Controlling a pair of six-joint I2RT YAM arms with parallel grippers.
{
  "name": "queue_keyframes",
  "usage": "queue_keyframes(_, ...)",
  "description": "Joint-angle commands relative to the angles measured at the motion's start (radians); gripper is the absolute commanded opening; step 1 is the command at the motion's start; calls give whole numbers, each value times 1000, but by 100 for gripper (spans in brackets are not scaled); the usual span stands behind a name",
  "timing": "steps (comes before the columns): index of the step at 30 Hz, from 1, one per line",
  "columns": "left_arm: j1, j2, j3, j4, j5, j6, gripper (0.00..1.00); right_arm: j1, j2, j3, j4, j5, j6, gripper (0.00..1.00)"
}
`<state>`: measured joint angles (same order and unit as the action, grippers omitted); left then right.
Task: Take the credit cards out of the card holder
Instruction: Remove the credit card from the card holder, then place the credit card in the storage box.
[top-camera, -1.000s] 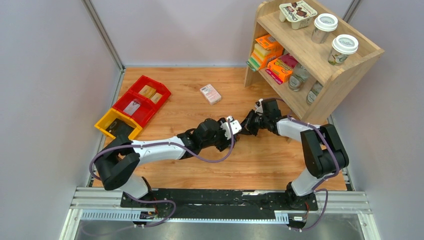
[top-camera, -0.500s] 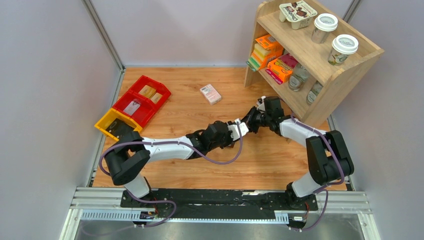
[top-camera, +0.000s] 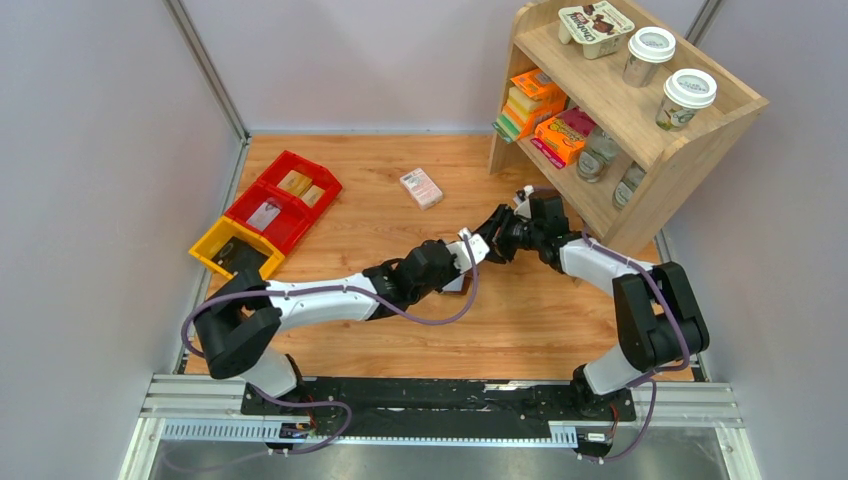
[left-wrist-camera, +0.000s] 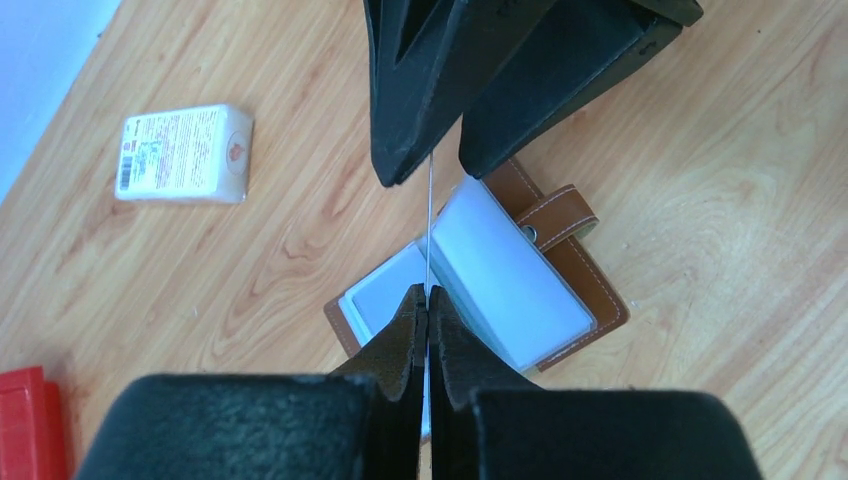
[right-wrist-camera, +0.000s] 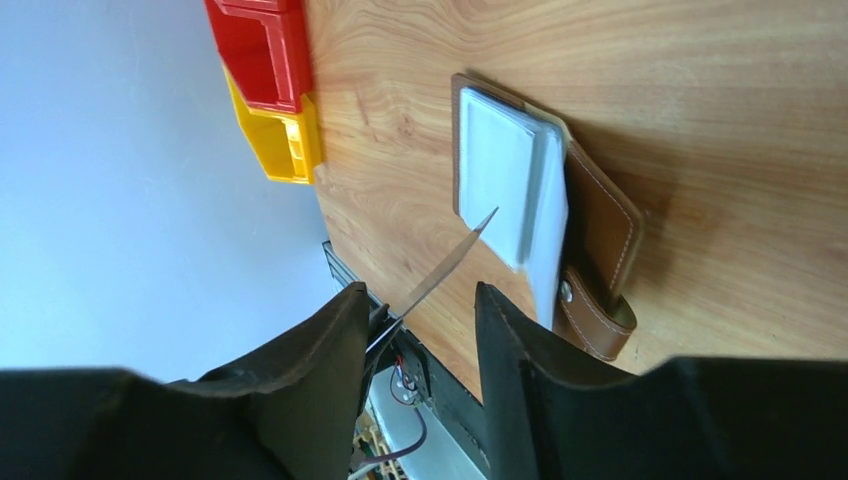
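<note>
The card holder (left-wrist-camera: 585, 275) lies open on the wooden table, brown leather with pale blue-grey pockets and a snap tab, and also shows in the right wrist view (right-wrist-camera: 600, 225). One of the credit cards (left-wrist-camera: 430, 225) hangs edge-on above it as a thin pale line. My left gripper (left-wrist-camera: 427, 292) is shut on its near edge. My right gripper (right-wrist-camera: 420, 295) stands open around the card's (right-wrist-camera: 445, 262) far end; the card lies near one finger. In the top view both grippers, left (top-camera: 478, 247) and right (top-camera: 497, 238), meet mid-table.
A pink-and-white patterned box (top-camera: 421, 187) lies further back on the table. Red bins (top-camera: 285, 198) and a yellow bin (top-camera: 230, 248) sit at the left. A wooden shelf (top-camera: 690, 125) with packets, jars and cups stands at the back right.
My left gripper moved up to the right one and shut on the card. My right gripper, shut on the card before, has opened.
</note>
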<state>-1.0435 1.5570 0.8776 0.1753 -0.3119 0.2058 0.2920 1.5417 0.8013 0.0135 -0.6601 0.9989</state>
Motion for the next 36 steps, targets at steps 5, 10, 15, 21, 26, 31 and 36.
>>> queue_keyframes(5,80,-143,-54,-126,-10,-227,0,19,-38,16,187,-16,-54,54)
queue_keyframes(10,181,-256,-88,-258,17,-345,0,42,-40,15,244,-21,-83,59)
queue_keyframes(15,392,-406,-134,-394,83,-454,0,88,-25,39,189,-23,-160,60)
queue_keyframes(21,726,-598,-158,-537,247,-540,0,119,-11,45,135,-18,-236,68)
queue_keyframes(26,1063,-649,-114,-695,353,-580,0,154,-5,61,71,14,-299,70)
queue_keyframes(31,1327,-650,-63,-758,439,-563,0,193,11,59,54,14,-321,69)
queue_keyframes(36,1483,-569,-19,-752,454,-546,0,203,20,67,54,-9,-321,68)
